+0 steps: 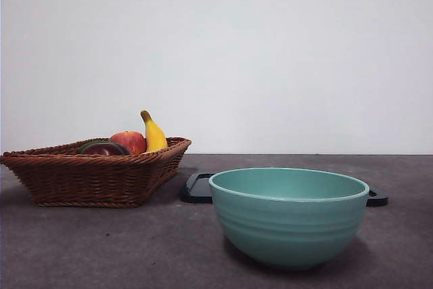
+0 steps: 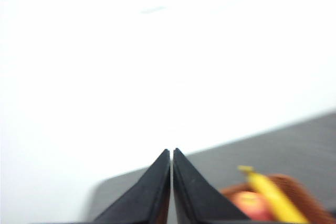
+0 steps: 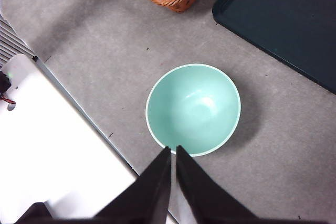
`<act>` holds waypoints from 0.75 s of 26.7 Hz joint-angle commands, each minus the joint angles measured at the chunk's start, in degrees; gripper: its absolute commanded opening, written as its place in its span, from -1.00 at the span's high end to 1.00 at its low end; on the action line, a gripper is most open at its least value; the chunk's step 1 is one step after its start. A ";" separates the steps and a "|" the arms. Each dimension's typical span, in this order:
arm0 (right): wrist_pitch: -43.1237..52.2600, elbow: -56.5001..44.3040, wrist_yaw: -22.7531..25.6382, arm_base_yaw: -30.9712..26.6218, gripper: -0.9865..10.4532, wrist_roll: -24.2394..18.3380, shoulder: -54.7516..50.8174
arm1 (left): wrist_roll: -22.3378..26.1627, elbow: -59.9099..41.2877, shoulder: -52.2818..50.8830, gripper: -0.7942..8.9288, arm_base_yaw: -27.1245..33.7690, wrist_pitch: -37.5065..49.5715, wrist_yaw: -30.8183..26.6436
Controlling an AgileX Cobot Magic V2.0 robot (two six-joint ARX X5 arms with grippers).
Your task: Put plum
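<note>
The plum [image 1: 103,149] lies in the wicker basket [image 1: 81,177] at the left of the tabletop [image 1: 101,248], touching the red apple [image 1: 130,141], with a banana [image 1: 153,133] just beyond. Only its dark, glossy top shows above the rim. It looks smooth, firm and likely slippery — a grasp across its widest part would hold best. The left tool [image 2: 171,153] hangs closed and empty near the basket; the right tool [image 3: 173,150], also closed, hovers off to the side of the empty teal bowl [image 1: 289,214].
</note>
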 commanded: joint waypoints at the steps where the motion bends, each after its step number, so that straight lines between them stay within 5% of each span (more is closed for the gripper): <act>1: 0.50 0.90 0.00 0.55 0.81 -0.39 0.37 | 1.11 -5.66 -4.46 0.82 1.73 3.10 -4.90; 7: 0.50 0.90 -0.02 0.55 0.81 -0.39 0.37 | 1.11 -19.21 -14.05 0.82 4.09 5.92 -10.19; 20: 0.50 0.90 0.00 0.55 0.81 -0.39 0.37 | -0.87 -39.60 -26.56 0.82 4.94 6.93 -10.36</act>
